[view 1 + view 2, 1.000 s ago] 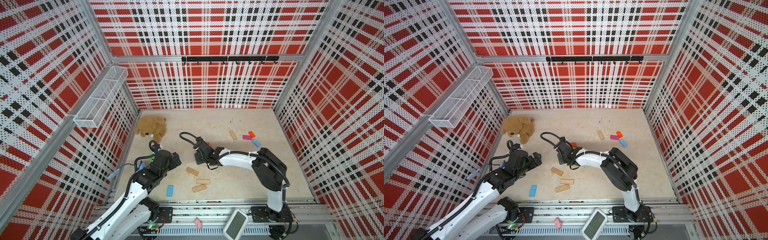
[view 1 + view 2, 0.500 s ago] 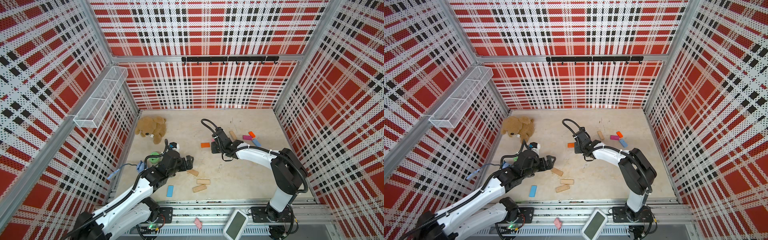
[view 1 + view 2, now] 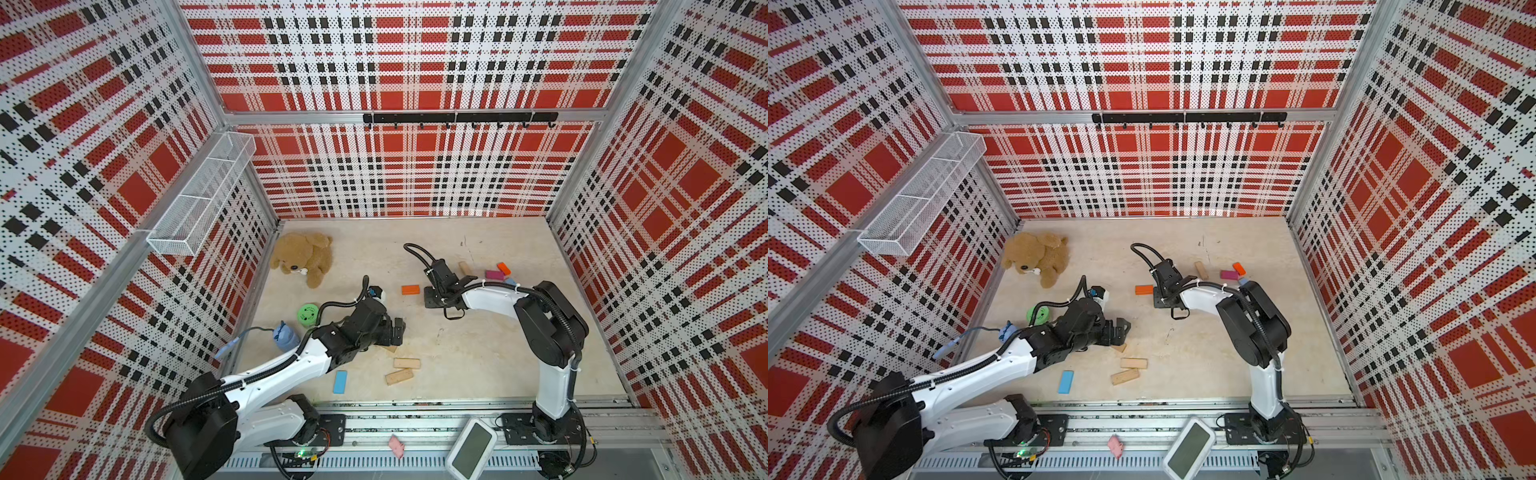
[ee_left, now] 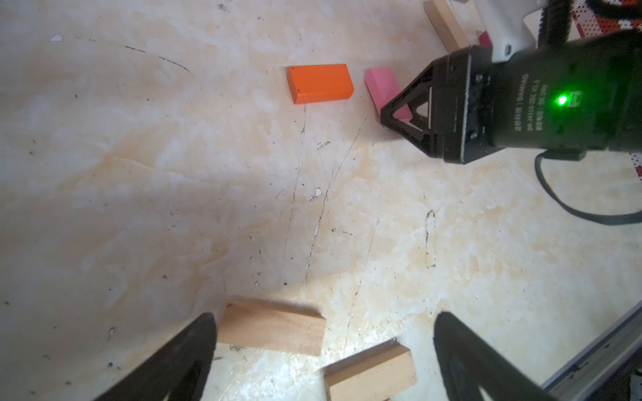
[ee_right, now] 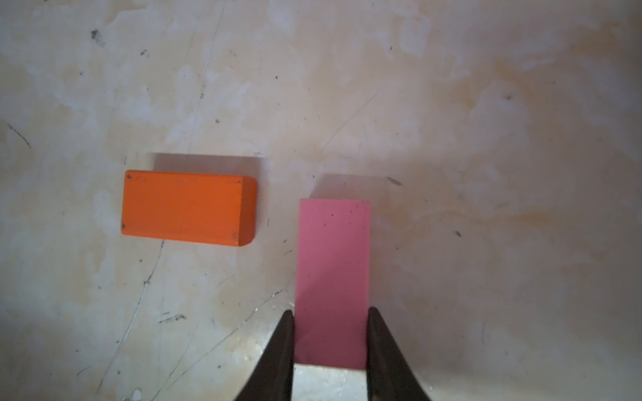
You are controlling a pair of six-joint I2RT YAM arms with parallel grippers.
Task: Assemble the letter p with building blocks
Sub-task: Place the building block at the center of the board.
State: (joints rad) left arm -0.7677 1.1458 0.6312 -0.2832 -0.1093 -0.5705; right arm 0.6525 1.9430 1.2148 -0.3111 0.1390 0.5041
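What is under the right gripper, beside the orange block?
A pink block, clamped between the jaws of the right gripper. In both top views the gripper's body hides it, and whether it touches the table cannot be told.

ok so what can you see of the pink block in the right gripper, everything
The pink block is a flat, plain rectangle, matte and painted-looking, with a few dark specks. The right gripper is shut on one end, a black finger against each long side. The orange block lies crosswise beside its free end, not touching. Whether it rests on the table or hangs just above it cannot be told.
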